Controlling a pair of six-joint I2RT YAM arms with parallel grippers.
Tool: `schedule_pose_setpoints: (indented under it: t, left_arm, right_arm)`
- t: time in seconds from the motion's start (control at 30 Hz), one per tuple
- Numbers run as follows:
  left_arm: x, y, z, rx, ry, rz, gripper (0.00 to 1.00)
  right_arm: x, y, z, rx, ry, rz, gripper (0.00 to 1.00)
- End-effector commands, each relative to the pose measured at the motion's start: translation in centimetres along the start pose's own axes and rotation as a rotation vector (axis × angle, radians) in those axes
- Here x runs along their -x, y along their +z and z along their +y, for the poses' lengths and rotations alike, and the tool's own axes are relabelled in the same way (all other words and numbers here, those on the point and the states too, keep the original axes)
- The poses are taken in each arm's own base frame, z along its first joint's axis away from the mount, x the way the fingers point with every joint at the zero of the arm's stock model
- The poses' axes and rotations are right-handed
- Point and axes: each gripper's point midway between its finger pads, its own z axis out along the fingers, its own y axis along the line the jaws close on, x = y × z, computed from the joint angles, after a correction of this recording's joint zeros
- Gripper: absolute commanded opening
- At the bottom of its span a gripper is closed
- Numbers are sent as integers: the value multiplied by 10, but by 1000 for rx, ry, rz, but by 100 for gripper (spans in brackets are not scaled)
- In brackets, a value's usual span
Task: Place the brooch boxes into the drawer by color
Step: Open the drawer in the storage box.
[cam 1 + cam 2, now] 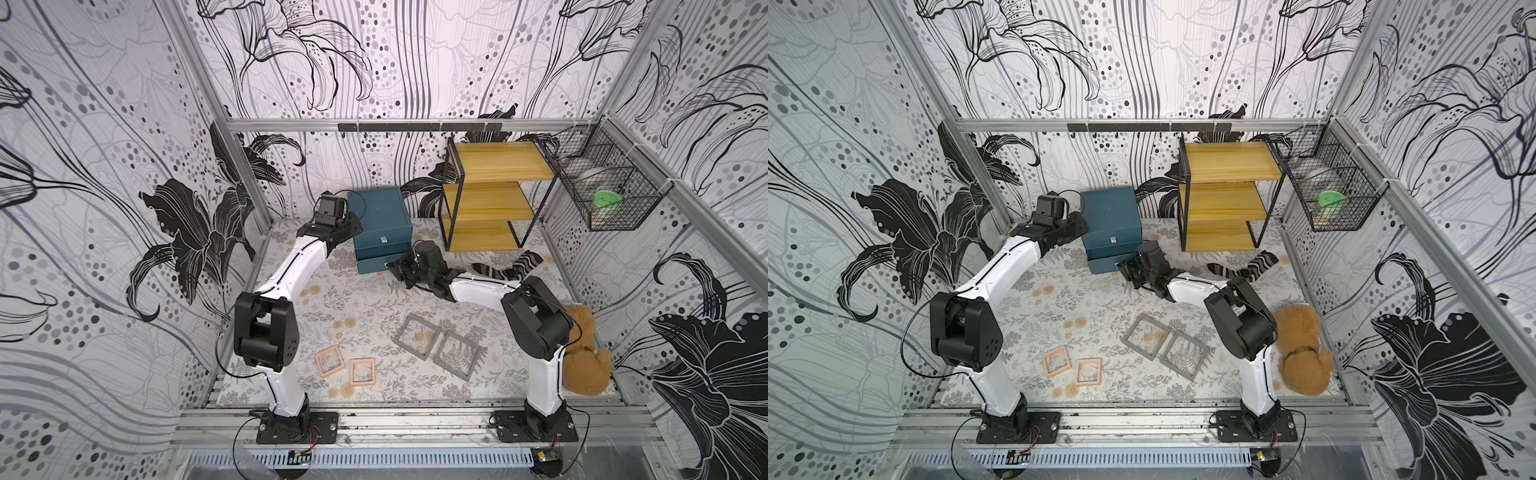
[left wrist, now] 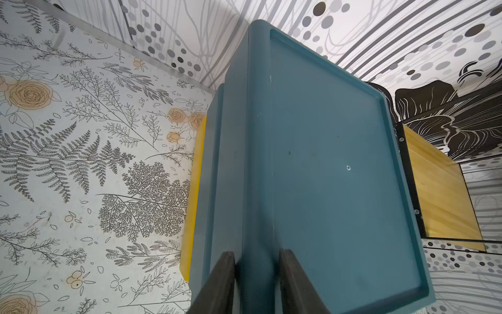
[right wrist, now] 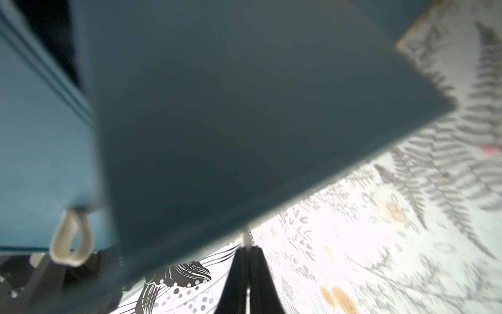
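The drawer point(image 1: 380, 216) is a teal chest at the back, and its bottom drawer point(image 1: 372, 266) stands pulled out a little. My left gripper point(image 2: 258, 254) is shut on the chest's top left edge, one finger on the top face and one on the side. My right gripper point(image 3: 245, 248) is shut on the bottom drawer's small white pull point(image 3: 245, 236). Two pinkish-tan brooch boxes point(image 1: 329, 360) point(image 1: 362, 372) and two grey ones point(image 1: 417, 336) point(image 1: 457, 355) lie flat near the front. A yellow edge point(image 2: 194, 195) shows low beside the chest, the rest hidden.
A yellow-wood, black-framed shelf point(image 1: 494, 195) stands right of the chest. A striped sock point(image 1: 505, 268) lies in front of the shelf. A brown plush toy point(image 1: 586, 357) sits behind my right arm by the right wall. A wire basket point(image 1: 602, 187) hangs on that wall.
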Motion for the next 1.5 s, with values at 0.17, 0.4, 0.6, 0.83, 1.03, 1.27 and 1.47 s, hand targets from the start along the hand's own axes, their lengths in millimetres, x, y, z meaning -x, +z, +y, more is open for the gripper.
schedule_pose_setpoints:
  t: [0.17,0.4,0.6,0.83,1.03,1.27,1.47]
  left_arm:
    - [-16,7,0,7,20,64,32]
    - [-16,8,0,5,13,62,32]
    - [-16,9,-1,2,11,62,32]
    - [-15,9,-1,0,11,62,32]
    - [-13,8,-2,0,13,60,32]
    - [-13,8,-3,1,15,60,32]
    - [-13,8,-2,2,14,60,32]
  right_arm:
    - [-23,-24,-8,-62,3,17,0]
    - [-34,-37,-21,-134,-3,40,0]
    - [-42,-45,-32,-190,12,51,0]
    - [-46,-52,-36,-215,15,66,0]
    - [-51,-58,-47,-260,39,86,0]
    - [-59,-64,-61,-332,74,118,0]
    - [-62,-63,-63,-375,75,141,0]
